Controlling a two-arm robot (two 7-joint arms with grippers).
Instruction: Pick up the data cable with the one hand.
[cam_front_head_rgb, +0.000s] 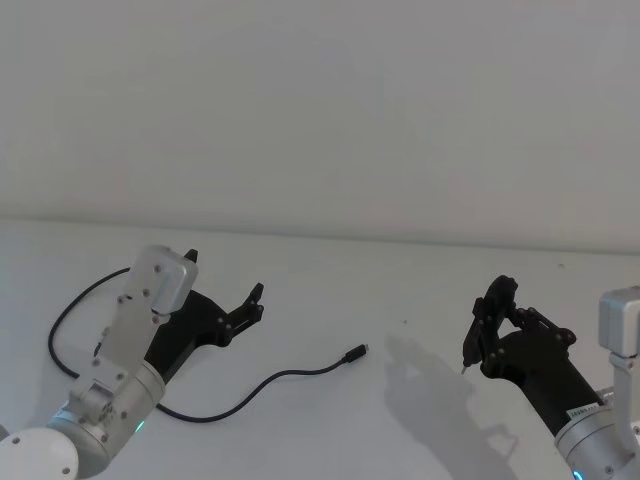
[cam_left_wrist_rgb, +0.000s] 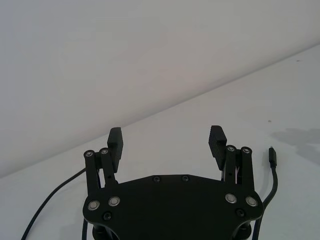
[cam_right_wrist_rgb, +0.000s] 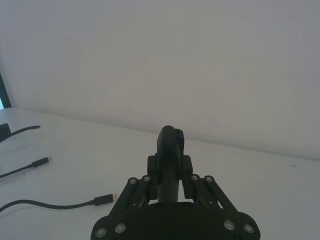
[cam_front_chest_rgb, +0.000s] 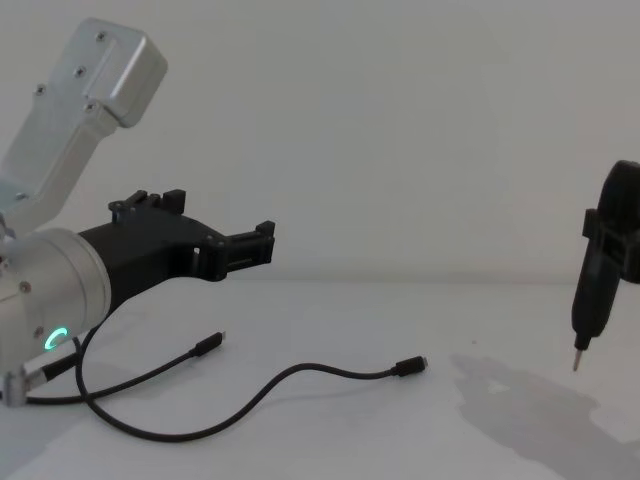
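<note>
The data cable is a thin black line lying loose on the white table, with one plug near the middle. From there it curves back under my left arm and loops out to the left. In the chest view the data cable shows both plugs on the table. My left gripper hangs open above the table, left of the near plug, with nothing between its fingers. Left gripper. My right gripper is partly open, raised at the right, well away from the cable. Right gripper.
A plain light wall closes off the table's far edge. The right gripper casts a shadow on the table surface between the two arms.
</note>
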